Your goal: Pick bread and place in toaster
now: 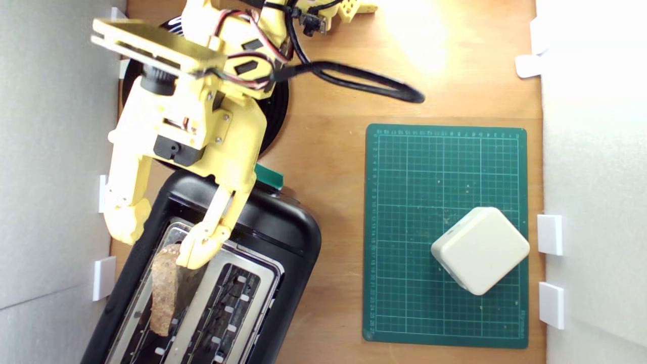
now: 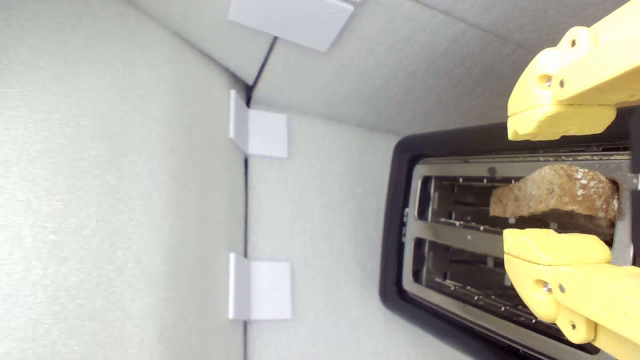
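Exterior view: the yellow arm (image 1: 202, 116) reaches down from the top edge over a wooden table (image 1: 333, 167), and its jaws stand spread wide above the black toaster (image 1: 283, 232) at the lower part of the exterior view's left. One yellow finger (image 1: 202, 247) lies over the silvery top plate (image 1: 237, 263), its tip just beside the upper end of the bread (image 1: 164, 293); the other finger (image 1: 124, 217) hangs off the toaster's outer edge, toward the grey wall. The bread stands on edge in the slot nearer the exterior view's left, its brown floury crust rising above the plate, and neither finger clasps it. The second slot (image 1: 227, 313) shows only its wire guides. A green lever (image 1: 269, 177) sticks out at the toaster's upper end, and behind the arm a round black plate (image 1: 278, 108) is partly covered. To the exterior view's right lies a green cutting mat (image 1: 404, 202) with a cream rounded-square block (image 1: 480, 250) on its lower right part, well apart from the toaster. A black cable (image 1: 364, 81) loops across the table near the arm.

Wrist view: the two fingers (image 2: 560, 122) frame the bread (image 2: 555, 192), with clear space between the upper finger and the crust; whether the lower finger touches the slice I cannot tell. The slice sits down in the slot (image 2: 460, 200) between the wire guides of the toaster (image 2: 395, 240), beside grey walls with white brackets (image 2: 260, 132).
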Controlling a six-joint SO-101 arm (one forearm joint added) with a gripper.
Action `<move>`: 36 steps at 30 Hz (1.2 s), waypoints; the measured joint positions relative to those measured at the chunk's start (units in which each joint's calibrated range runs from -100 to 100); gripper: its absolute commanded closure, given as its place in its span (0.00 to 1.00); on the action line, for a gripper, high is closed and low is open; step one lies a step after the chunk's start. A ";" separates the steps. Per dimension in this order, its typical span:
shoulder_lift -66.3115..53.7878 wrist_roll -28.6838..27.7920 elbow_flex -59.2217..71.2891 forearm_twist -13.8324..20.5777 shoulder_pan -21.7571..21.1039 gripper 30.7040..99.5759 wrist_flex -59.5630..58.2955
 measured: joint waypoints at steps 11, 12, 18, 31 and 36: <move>-7.56 -4.76 1.02 -1.69 -3.20 0.35 0.17; -8.23 -5.80 1.11 -1.69 -3.39 0.35 0.51; -11.84 -7.45 1.11 -2.13 -6.68 0.35 7.63; -25.12 -10.56 20.71 -2.04 -13.55 0.35 10.93; -33.52 -11.85 34.12 -2.22 -17.30 0.35 10.93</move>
